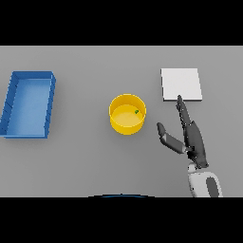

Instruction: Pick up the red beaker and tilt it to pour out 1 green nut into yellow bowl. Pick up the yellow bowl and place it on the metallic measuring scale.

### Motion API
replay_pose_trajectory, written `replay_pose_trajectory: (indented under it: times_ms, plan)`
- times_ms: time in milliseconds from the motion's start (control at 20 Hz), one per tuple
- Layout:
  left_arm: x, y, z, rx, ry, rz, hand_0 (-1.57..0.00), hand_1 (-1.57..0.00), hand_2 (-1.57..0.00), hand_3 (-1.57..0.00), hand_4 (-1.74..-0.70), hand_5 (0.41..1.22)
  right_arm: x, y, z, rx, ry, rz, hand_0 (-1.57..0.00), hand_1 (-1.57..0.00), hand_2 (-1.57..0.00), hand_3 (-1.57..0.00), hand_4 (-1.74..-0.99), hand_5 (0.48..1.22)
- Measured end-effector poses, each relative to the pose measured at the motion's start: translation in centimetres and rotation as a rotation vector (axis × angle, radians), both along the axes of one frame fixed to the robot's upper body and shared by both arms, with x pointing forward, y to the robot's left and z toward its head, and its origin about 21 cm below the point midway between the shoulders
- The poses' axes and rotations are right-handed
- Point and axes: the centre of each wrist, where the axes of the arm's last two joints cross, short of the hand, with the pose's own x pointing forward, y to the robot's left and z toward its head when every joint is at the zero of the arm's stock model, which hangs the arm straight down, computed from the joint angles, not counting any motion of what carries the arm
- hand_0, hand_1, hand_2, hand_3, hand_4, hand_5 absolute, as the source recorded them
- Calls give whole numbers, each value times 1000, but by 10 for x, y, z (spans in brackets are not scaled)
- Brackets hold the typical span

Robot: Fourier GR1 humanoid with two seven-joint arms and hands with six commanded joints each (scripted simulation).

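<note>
Where fingers splay, yellow bowl (pixel 127 114) left of right hand (pixel 192 140)

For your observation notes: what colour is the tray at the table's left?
Blue tray, seen in the head view.

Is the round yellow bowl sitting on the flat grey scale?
No, the round yellow bowl stands on the grey table, apart from the flat grey scale.

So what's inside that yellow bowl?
One small green nut lies inside the yellow bowl, near its far right wall. The rest of the floor looks bare; the near wall hides a strip of it.
</note>
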Motion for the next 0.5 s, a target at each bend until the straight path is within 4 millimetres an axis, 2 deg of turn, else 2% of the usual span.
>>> replay_pose_trajectory:
  times_ms: [200,500]
  plan:
    - [-20,19,-43,-149,11,81,-1571,-1571,-1571,-1396,-1741,1221,1,2,4,-31,-24,-1,1,1,1,1,-1192,704]
    - [-61,16,-93,-302,22,176,-1571,-1571,-1571,-1389,-1741,1221,2,4,-1,-41,-8,3,1,1,1,1,-1202,699]
